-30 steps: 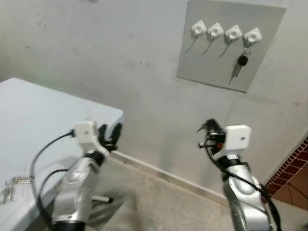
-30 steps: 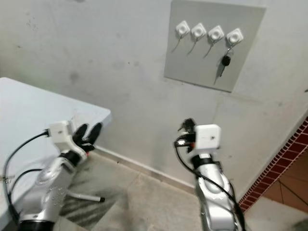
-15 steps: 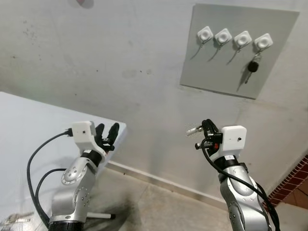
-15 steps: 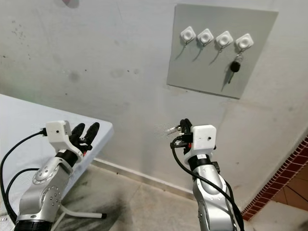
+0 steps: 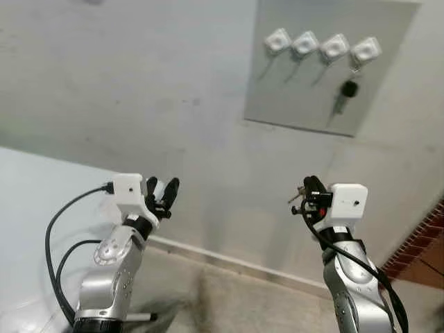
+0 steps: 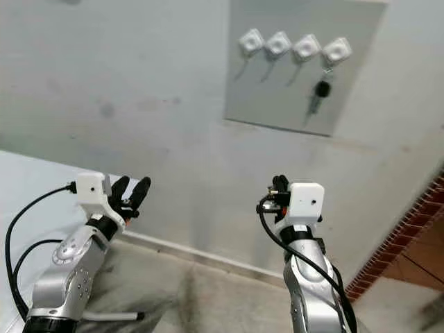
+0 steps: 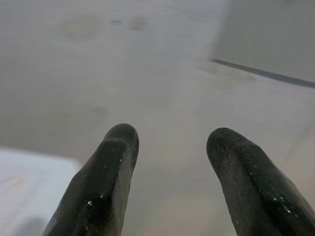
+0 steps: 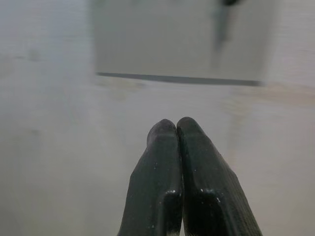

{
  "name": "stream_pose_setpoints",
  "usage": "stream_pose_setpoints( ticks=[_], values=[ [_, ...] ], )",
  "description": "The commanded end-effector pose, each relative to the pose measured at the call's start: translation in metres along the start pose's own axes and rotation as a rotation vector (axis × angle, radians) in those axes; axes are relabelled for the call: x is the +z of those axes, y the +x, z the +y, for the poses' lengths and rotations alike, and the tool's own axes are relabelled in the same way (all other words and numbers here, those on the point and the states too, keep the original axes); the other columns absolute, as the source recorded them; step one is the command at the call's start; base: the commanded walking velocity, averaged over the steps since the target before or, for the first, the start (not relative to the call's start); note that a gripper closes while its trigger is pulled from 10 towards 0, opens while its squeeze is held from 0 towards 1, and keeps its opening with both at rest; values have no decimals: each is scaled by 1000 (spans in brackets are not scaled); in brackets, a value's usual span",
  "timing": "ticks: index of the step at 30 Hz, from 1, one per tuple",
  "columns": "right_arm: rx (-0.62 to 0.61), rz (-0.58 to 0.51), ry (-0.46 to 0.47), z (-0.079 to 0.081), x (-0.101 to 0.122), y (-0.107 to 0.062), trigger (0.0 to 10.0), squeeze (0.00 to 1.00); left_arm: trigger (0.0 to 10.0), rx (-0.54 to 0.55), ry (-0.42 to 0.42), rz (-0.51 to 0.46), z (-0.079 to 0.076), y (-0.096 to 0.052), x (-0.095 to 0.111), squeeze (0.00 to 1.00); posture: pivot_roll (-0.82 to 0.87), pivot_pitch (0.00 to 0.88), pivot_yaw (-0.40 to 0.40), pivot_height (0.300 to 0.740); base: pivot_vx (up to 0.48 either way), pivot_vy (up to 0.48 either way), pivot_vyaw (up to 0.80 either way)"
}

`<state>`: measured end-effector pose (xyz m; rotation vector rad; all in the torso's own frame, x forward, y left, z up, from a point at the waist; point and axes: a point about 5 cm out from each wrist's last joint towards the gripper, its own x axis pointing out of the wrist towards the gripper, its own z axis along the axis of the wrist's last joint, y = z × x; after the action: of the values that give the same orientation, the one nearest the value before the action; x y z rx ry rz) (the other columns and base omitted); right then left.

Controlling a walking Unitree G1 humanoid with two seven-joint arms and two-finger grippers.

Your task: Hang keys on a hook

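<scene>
Right wrist view: gripper (image 8: pixel 176 129) pinched shut; in the left eye view, something small and metallic poking out, probably keys (image 5: pixel 298 193); light, jangly, best gripped by ring.

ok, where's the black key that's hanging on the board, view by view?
Left eye: the black key hangs from the rightmost hook, upper right.
Right eye: the same key, upper right of centre.
Right wrist: a blurred dark streak on the board, beyond the shut right gripper.
Left wrist: a corner of the board, past the open left gripper.
Shared landmark: the grey board's lower edge.
</scene>
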<state>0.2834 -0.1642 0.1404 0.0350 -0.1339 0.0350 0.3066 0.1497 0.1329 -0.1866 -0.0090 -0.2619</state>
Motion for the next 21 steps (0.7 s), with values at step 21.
stream_pose_setpoints(
  ticks=[21],
  values=[
    [-11, -49, 27, 6, 7, 2, 10000, 0, 10000, -67, 20, -8, 0, 4, 8, 0, 130, 0, 36, 736, 83, 0, -473]
  ],
)
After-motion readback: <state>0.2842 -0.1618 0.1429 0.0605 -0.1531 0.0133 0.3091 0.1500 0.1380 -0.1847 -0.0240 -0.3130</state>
